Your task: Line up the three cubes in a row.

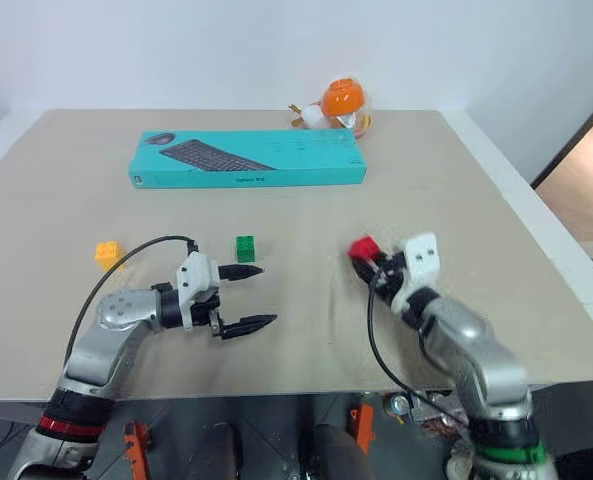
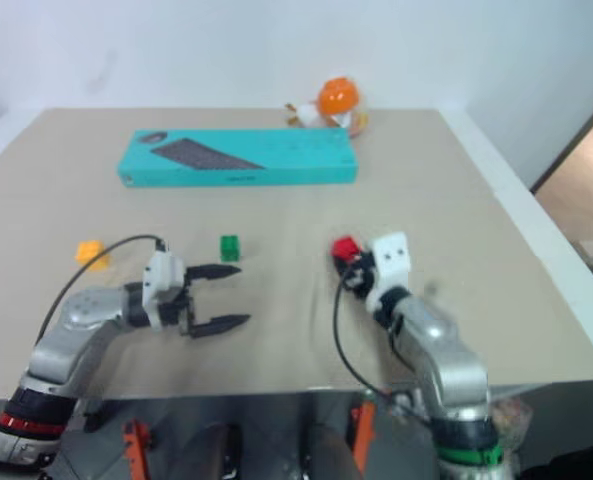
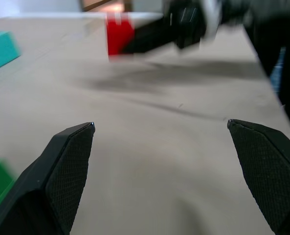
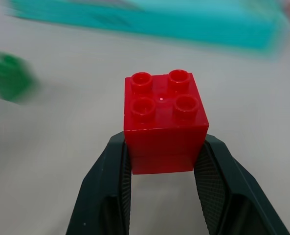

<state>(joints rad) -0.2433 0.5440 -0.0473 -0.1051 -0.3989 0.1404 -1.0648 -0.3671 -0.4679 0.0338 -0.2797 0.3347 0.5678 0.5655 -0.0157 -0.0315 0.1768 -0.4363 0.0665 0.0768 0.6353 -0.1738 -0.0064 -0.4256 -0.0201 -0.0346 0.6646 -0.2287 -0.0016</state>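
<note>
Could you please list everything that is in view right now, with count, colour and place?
red cube: one, red, clamped between the right tool's fingers, right of the table's middle
green cube: one, green, on the table just beyond the left tool
yellow-orange cube: one, yellow-orange, on the table to the left, by the left arm's cable
keyboard box: one, teal, lying lengthwise across the far part of the table
round toy: one, orange and white, behind the box's right end
table: one, beige top with a white edge
left tool: one, black fingers, open and empty, pointing toward the right arm
right tool: one, black fingers, shut on the red cube
</note>
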